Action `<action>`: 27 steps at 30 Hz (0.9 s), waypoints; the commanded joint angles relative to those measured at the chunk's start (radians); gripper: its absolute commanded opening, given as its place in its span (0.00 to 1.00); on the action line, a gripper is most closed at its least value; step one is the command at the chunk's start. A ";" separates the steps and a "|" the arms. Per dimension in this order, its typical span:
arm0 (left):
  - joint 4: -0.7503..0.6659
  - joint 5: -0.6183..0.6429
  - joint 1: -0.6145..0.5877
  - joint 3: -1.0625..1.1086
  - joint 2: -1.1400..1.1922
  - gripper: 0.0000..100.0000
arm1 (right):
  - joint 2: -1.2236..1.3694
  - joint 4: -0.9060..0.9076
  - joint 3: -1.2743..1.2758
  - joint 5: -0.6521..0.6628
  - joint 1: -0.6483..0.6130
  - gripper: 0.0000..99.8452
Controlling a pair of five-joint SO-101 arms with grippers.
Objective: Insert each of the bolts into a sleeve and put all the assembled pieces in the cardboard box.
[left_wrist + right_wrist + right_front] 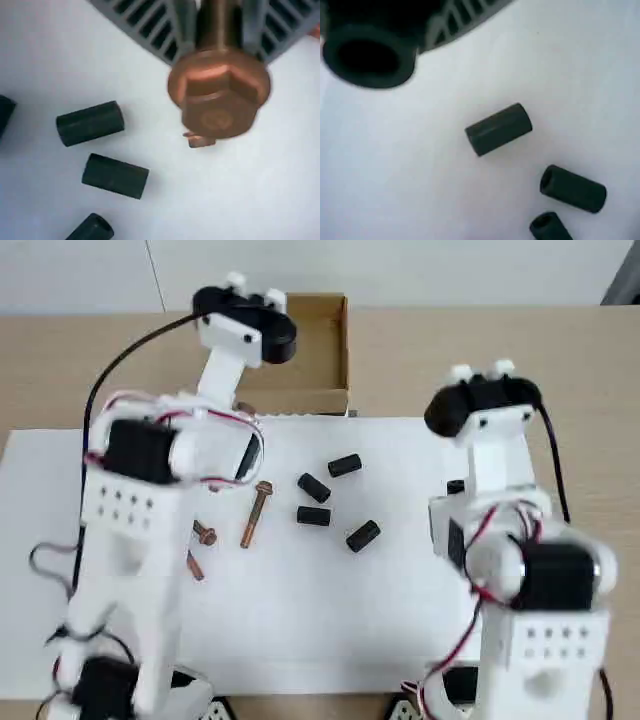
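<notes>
My left gripper (220, 25) is shut on a copper bolt (218, 95), whose hex head faces the camera between the grey ribbed fingers (150, 25). It hangs over the white sheet near several black sleeves (90, 122). My right gripper (380, 25) is shut on a black sleeve (369, 59), held with its open end toward the camera. More sleeves (499, 129) lie on the sheet beyond it. In the high view several sleeves (313, 516) lie in the middle, with a bolt (256, 512) to their left. The cardboard box (318, 340) stands open at the back.
Two more copper bolts (205, 533) lie on the white sheet (330, 620) beside the left arm's base. The left arm (150, 480) and the right arm (500, 530) stand on either side of the sheet. Bare sheet lies toward the front.
</notes>
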 commanded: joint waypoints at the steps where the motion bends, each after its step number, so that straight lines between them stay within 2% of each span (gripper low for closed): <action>1: -0.133 0.063 0.002 0.185 -0.199 0.00 | -0.125 -0.093 0.110 -0.003 0.007 0.00; 6: -0.353 0.127 -0.003 0.496 -0.456 0.00 | -0.282 -0.234 0.301 -0.130 0.004 0.00; 12: -0.588 0.178 -0.003 0.832 -0.758 0.00 | -0.384 -0.380 0.488 -0.141 0.002 0.00; 16: -0.706 0.229 -0.003 1.012 -0.930 0.00 | -0.410 -0.430 0.552 -0.169 -0.051 0.00; 21: -0.793 0.290 0.002 1.162 -1.100 0.00 | -0.418 -0.515 0.638 -0.196 -0.147 0.00; 27: -0.802 0.384 0.005 1.242 -1.254 0.00 | -0.418 -0.670 0.750 -0.196 -0.285 0.00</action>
